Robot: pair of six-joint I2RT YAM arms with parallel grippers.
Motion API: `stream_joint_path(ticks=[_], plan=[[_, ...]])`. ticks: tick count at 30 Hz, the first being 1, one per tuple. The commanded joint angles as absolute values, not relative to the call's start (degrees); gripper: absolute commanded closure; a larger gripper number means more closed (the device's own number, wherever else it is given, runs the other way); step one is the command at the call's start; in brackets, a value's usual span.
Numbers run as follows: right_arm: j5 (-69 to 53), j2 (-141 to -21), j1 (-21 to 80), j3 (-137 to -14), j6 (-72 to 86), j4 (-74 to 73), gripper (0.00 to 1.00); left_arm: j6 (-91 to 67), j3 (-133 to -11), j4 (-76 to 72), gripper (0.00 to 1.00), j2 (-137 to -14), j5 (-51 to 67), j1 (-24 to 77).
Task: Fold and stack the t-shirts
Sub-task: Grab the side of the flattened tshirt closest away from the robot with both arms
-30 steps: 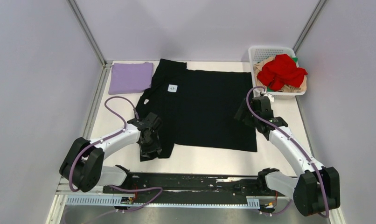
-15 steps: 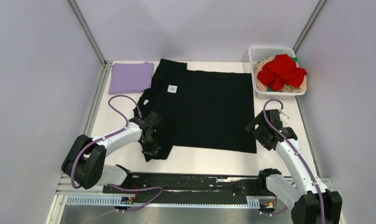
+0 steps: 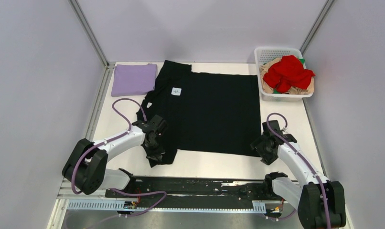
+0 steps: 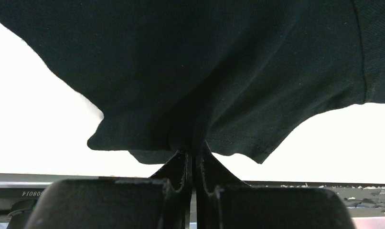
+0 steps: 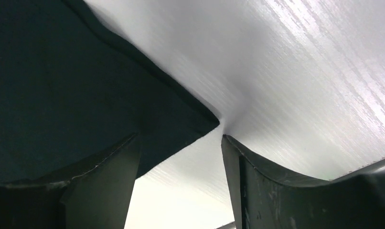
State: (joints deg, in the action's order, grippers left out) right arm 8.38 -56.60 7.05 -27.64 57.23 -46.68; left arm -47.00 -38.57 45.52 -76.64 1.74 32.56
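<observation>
A large black t-shirt (image 3: 214,109) lies spread flat on the white table, its small white neck label (image 3: 176,90) facing up. My left gripper (image 3: 155,150) is shut on the shirt's near-left sleeve. In the left wrist view the black cloth (image 4: 190,57) bunches into the closed gripper (image 4: 194,155). My right gripper (image 3: 263,148) sits low at the shirt's near-right corner. The right wrist view shows it (image 5: 180,137) open, with the cloth corner (image 5: 61,86) lying between the fingers, against the left one. A folded lavender t-shirt (image 3: 133,78) rests at the far left.
A white mesh basket (image 3: 276,51) stands at the far right corner, holding a red t-shirt (image 3: 288,71) over tan cloth (image 3: 309,88) and a bit of green cloth (image 3: 302,60). Grey walls enclose the table on three sides. A black rail (image 3: 195,186) runs along the near edge.
My left gripper closed on the near-left sleeve. The right arm came back along the shirt's right edge to its near-right corner and lowered, its jaws narrowing.
</observation>
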Motion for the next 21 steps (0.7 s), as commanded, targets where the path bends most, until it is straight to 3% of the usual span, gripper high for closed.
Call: stream_joint_path(ticks=[1,3,10,21], plan=[[9.33,-59.14,7.03,-26.45,58.62,-40.47,0.35,-45.89,-38.91,47.72,1.0,-74.71,2.6,33.03],[10.86,-60.27,7.03,-26.42,58.37,-39.04,0.46,-46.0,-38.59,47.8,1.0,-74.44,2.82,32.97],[12.22,-59.53,7.04,-29.78,54.53,-39.67,0.99,-47.32,-38.21,50.27,1.0,-73.34,2.7,33.85],[9.85,-49.93,7.16,-33.34,55.86,-50.88,1.0,-50.24,-40.79,56.66,1.0,-70.67,0.67,40.16]])
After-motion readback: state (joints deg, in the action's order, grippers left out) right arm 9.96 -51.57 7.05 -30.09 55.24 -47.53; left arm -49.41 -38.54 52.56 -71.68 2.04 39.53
